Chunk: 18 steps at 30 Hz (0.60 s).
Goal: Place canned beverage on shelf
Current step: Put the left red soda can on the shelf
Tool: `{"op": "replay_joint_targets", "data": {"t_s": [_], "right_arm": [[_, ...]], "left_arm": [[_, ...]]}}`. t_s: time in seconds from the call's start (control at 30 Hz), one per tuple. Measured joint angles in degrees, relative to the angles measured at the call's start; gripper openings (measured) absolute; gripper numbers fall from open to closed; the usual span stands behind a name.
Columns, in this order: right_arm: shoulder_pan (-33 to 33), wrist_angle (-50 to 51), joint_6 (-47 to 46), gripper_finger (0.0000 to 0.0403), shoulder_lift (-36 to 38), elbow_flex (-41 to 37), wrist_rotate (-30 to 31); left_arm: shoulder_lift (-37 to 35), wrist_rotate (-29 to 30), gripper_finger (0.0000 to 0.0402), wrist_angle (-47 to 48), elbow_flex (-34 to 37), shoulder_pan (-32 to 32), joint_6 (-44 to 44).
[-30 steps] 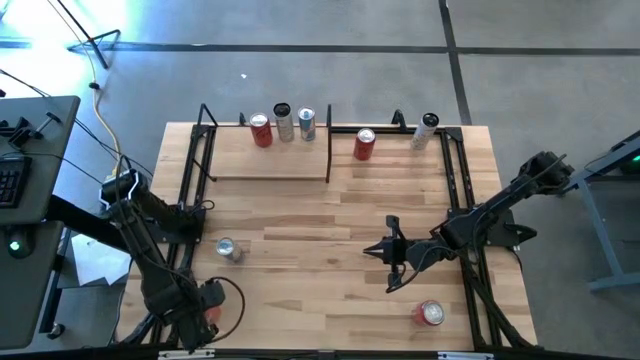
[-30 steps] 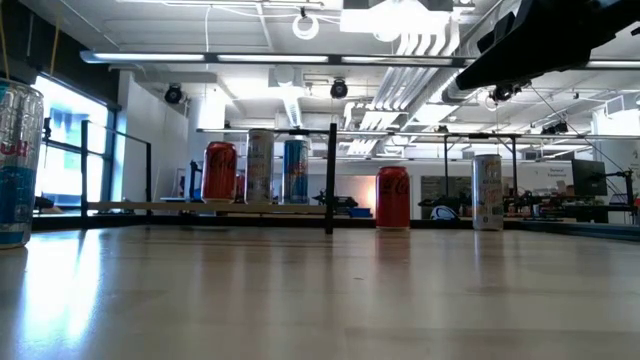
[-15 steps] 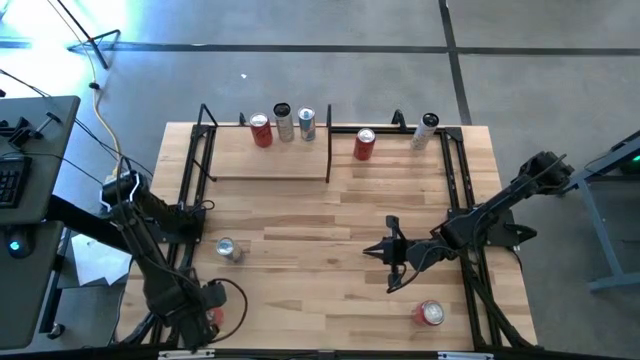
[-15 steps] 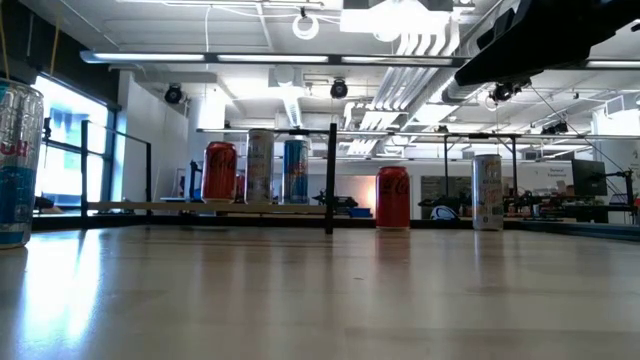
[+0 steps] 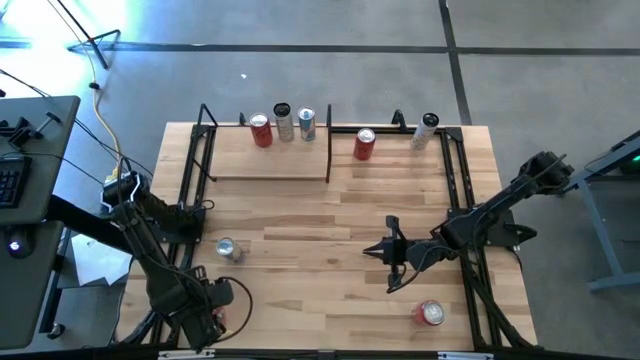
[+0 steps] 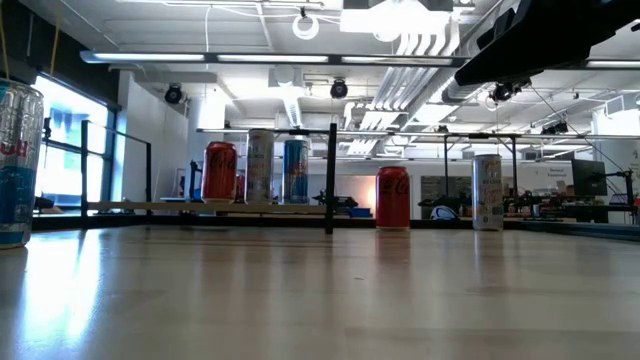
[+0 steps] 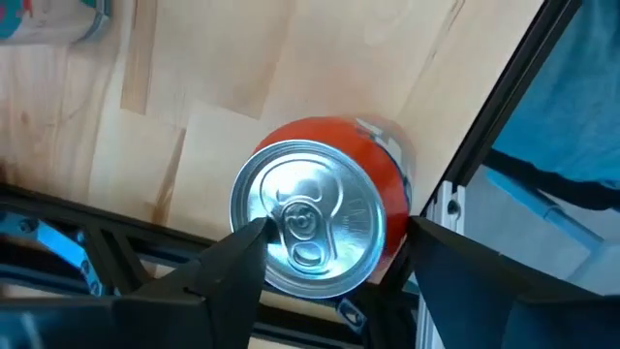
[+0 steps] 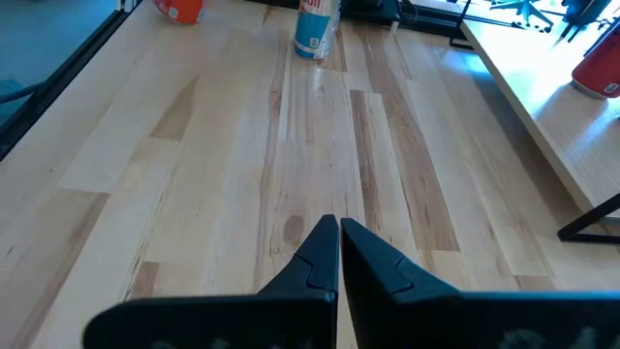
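An orange-red can [image 7: 320, 223] stands upright at the table's near-left corner [image 5: 214, 318]. My left gripper [image 7: 334, 254] is open just above it, its fingers on either side of the can's top; I cannot tell whether they touch it. The shelf [image 5: 270, 160] lies at the far left with its upright end panel [image 5: 329, 145]. Three cans stand along its far edge: red [image 5: 261, 130], silver [image 5: 283, 122] and blue [image 5: 307, 124]. My right gripper [image 8: 339, 228] is shut and empty above mid-table [image 5: 368, 250], pointing toward the table's left.
A silver-blue can [image 5: 228, 250] stands left of centre and shows at the low view's left [image 6: 18, 165]. A red can [image 5: 364, 144] and a white can [image 5: 425, 132] stand at the far edge right of the shelf. Another red can [image 5: 431, 314] stands near-right. Black frame rails [image 5: 462, 200] line both sides.
My left gripper has shifted a little toward the table's right, over the orange-red can at the near-left corner.
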<state>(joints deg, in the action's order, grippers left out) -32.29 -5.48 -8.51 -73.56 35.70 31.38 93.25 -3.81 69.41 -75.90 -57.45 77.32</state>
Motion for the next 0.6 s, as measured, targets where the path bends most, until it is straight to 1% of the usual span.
{"op": "replay_joint_targets", "data": {"t_s": [0.13, 0.23, 0.33, 0.53, 0.6], "right_arm": [[0.0, -0.02, 0.0, 0.0, 0.0, 0.0, 0.0], [0.0, -0.02, -0.04, 0.0, 0.0, 0.0, 0.0], [0.0, -0.02, -0.07, 0.0, 0.0, 0.0, 0.09], [0.0, -0.07, -0.2, 0.0, 0.0, 0.0, 0.31], [0.0, -0.09, -0.2, 0.0, 0.0, 0.0, 0.35]], "left_arm": [[0.0, 0.84, 0.0199, -0.66, 0.02, -0.36, 0.09], [0.02, 1.72, 0.0166, -0.27, 0.09, -0.8, -0.13], [0.02, 2.24, 0.0124, -0.05, 0.11, -1.17, -0.97], [0.02, 3.27, 0.0021, 0.92, 0.09, -1.22, -3.11], [0.02, 3.82, 0.0006, 1.35, 0.09, -1.2, -3.44]]}}
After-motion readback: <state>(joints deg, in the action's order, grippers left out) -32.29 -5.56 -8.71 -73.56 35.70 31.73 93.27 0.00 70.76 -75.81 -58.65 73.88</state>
